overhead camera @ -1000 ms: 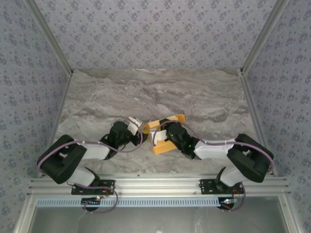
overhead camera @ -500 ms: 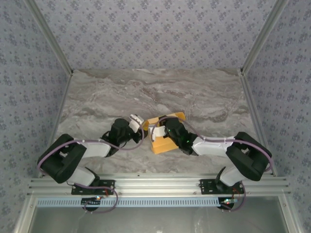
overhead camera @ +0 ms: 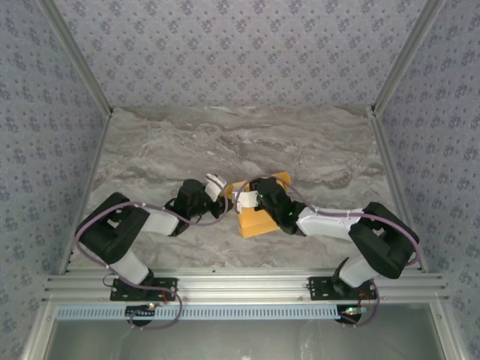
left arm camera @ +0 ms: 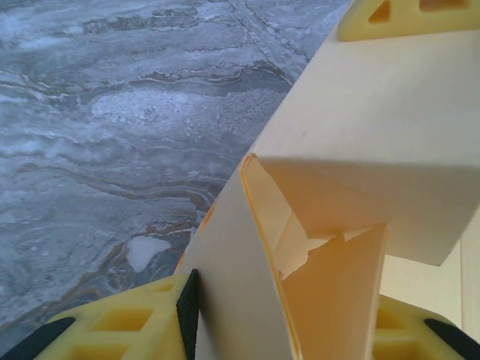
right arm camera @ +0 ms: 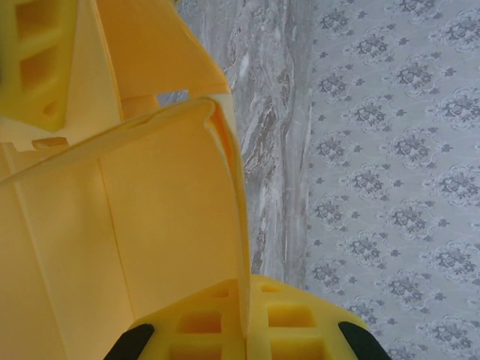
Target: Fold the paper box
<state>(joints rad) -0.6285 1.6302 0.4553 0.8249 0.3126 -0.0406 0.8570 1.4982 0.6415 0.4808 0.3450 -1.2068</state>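
Right gripper pinches a box wall; left gripper straddles the box's left side, grip unclear.

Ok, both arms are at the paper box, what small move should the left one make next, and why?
Probably ease the left fingers shut on the wall between them. The paper box stands between those fingers with a side flap only half tucked in, while the right fingers pinch another wall, so the box should hold as the fold is pressed.
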